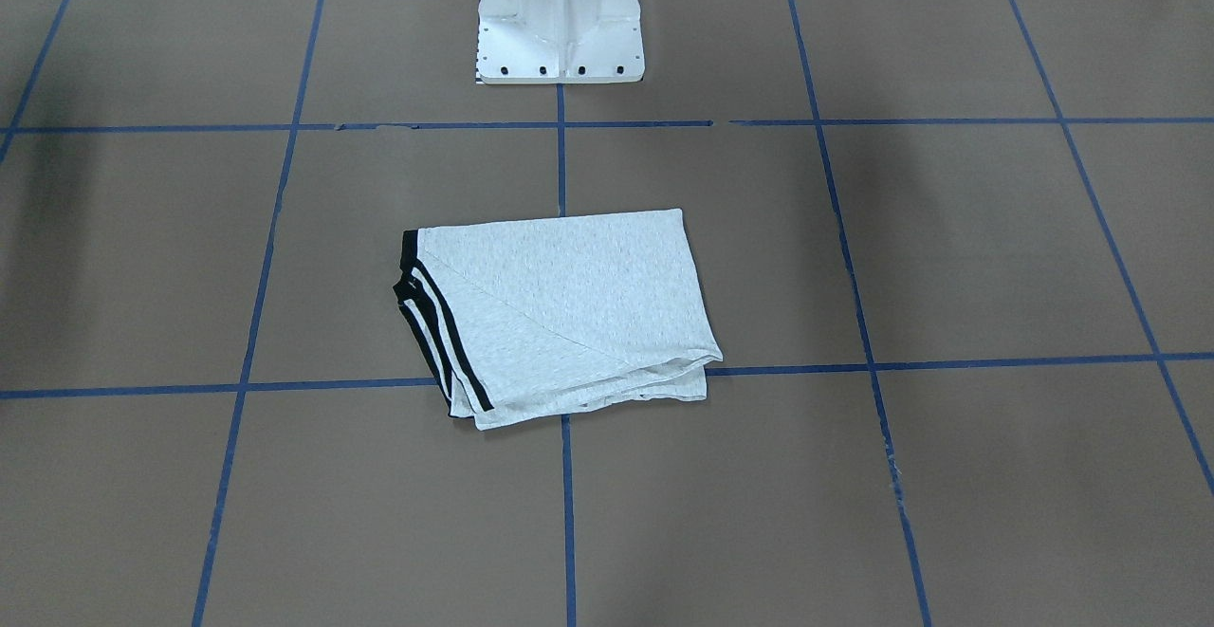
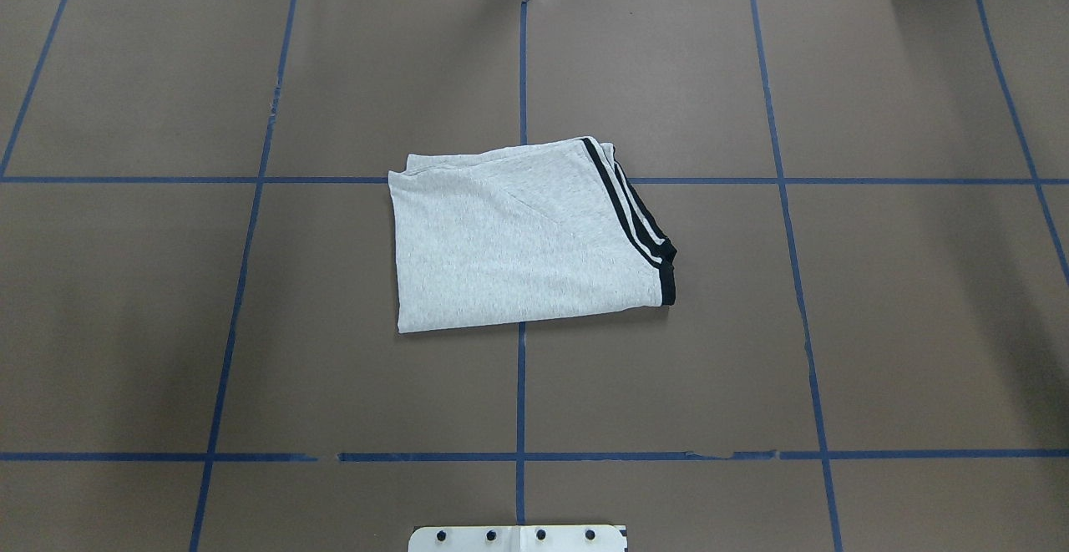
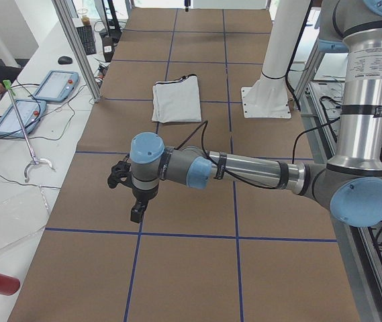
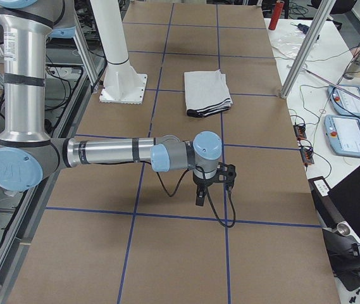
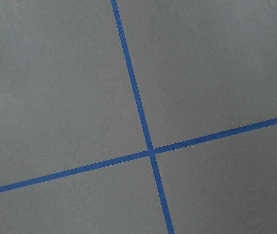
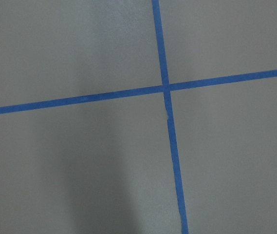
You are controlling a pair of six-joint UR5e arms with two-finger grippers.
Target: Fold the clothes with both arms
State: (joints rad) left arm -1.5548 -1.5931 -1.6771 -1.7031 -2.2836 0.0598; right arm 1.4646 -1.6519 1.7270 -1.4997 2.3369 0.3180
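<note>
Shirt point(image 2: 522, 239) — folded, laid just before the pedestal point(image 1: 560, 20), long axis crosswise — is flanked well apart by left gripper point(image 3: 135, 216) and right gripper point(image 4: 199, 197), neither judged nearer; finger spread cannot be told.

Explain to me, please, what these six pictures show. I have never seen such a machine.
This is a robot: two tube-shaped arms and a white pedestal. Two pictures look down on the table, one from behind the robot, one from across it. Two look along it from its ends: one shows the left arm near, the other the right arm. Two come from wrist cameras and show only brown surface with blue tape lines. A grey T-shirt with black stripes lies folded in the middle. The left gripper and right gripper hang over the table, apart from the shirt; I see nothing in them, and cannot tell whether they are open.
</note>
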